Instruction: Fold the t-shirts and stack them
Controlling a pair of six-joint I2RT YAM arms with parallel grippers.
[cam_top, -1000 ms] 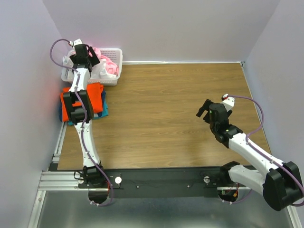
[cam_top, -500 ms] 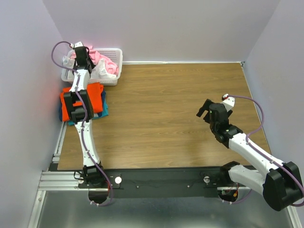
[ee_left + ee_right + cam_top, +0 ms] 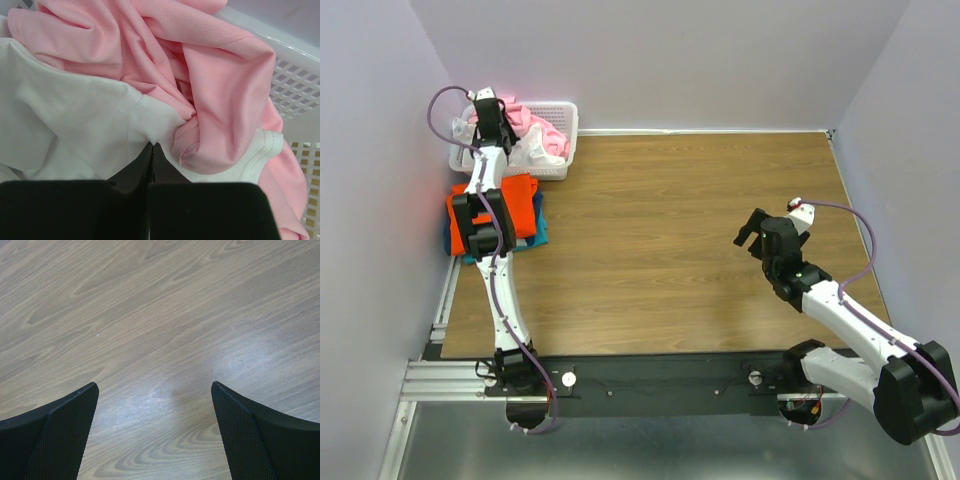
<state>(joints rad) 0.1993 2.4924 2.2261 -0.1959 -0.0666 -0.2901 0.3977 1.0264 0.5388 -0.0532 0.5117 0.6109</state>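
Now my left tool, spread a second ago, is pinching the white t-shirt in the basket for extraction, while my right tool is waiting spread.

I'm seeing the pink shirt and white shirt lying crumpled together in the basket; the orange shirt is sitting folded atop the teal shirt at the worktop's left edge.
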